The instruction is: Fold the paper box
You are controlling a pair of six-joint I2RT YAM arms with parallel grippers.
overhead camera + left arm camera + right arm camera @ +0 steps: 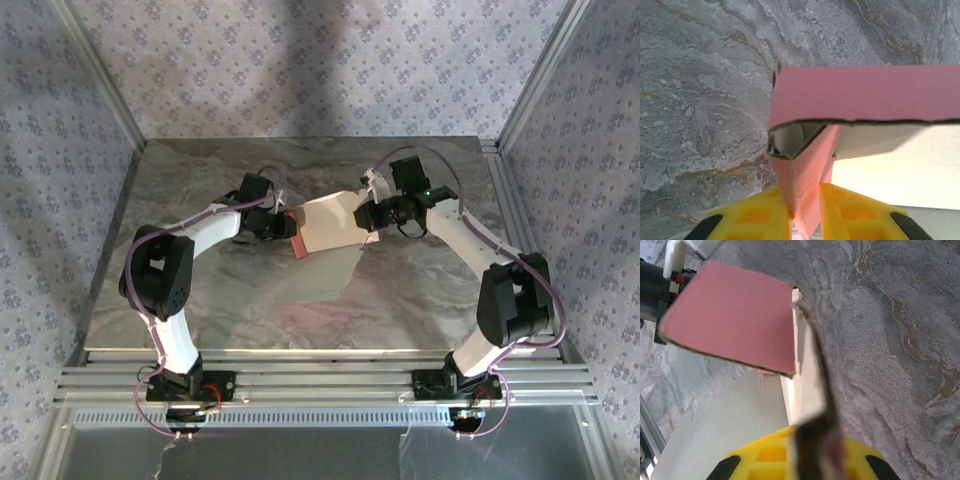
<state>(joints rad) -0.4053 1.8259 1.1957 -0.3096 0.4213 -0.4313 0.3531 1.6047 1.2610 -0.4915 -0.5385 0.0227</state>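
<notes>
Left arm (172, 340), right arm (462, 232): white links, black joints, purple cables; yellow fingers (752, 217), black edges.

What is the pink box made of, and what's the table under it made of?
The paper box looks like thin cardboard: matte pink outside, pale whitish inside, with a dark raw cut edge and bent flaps. The table looks like grey marble with swirly veins, though it may just be a smooth printed surface.
</notes>
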